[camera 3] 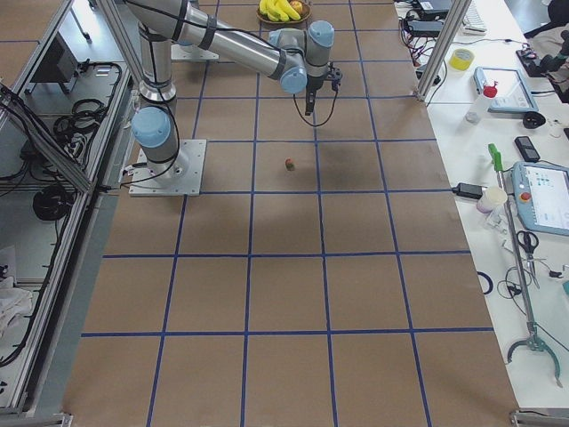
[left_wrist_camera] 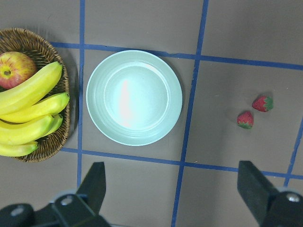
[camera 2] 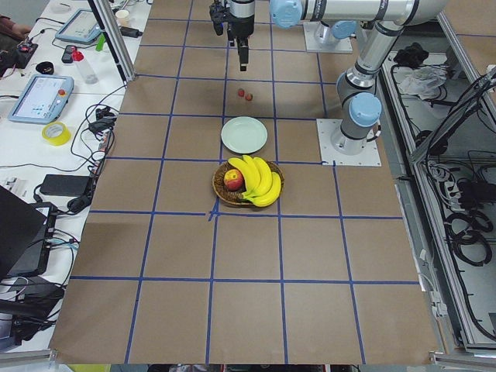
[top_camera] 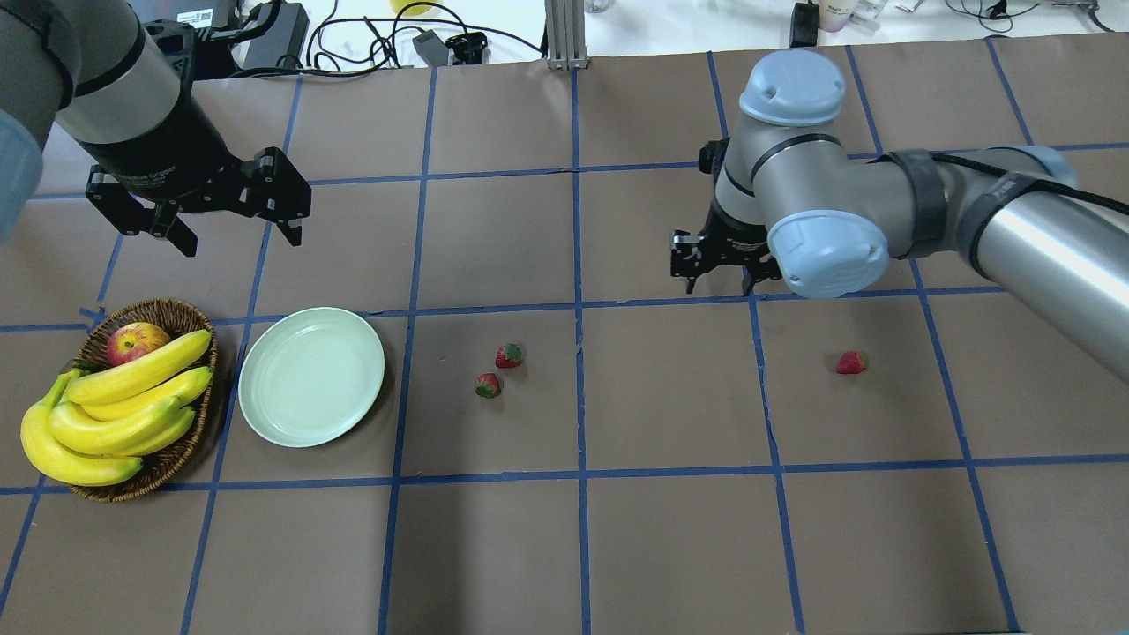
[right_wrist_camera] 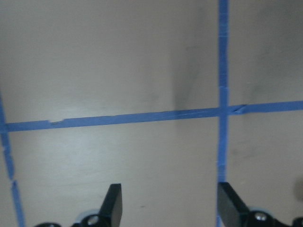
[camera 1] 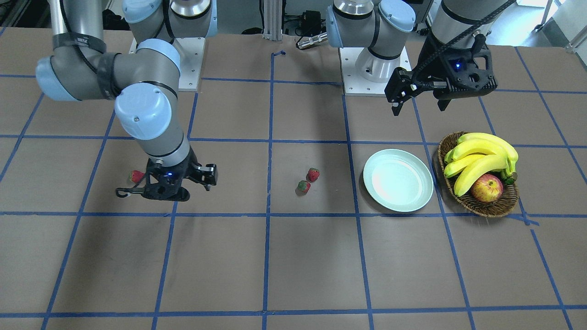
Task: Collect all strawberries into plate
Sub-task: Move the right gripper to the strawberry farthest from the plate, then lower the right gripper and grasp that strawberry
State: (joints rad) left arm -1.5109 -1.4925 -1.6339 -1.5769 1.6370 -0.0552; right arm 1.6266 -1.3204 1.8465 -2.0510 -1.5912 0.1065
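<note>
Upper left, my left hand (top_camera: 236,236) hangs open and empty; the plate (top_camera: 310,377) below it holds nothing; mid-frame on the bench (top_camera: 670,529) a strawberry (top_camera: 509,355) and a second strawberry (top_camera: 487,385) lie close together, so closing on one may knock the other away; my right hand (top_camera: 716,282), open, sits up-frame and left of the third strawberry (top_camera: 850,362); a skewed descent could roll it.

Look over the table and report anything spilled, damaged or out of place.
Nothing looks spilled or damaged. The three strawberries lie loose on the table: two close together near the empty plate, one alone far on the robot's right. Bananas and apple sit in the basket.
</note>
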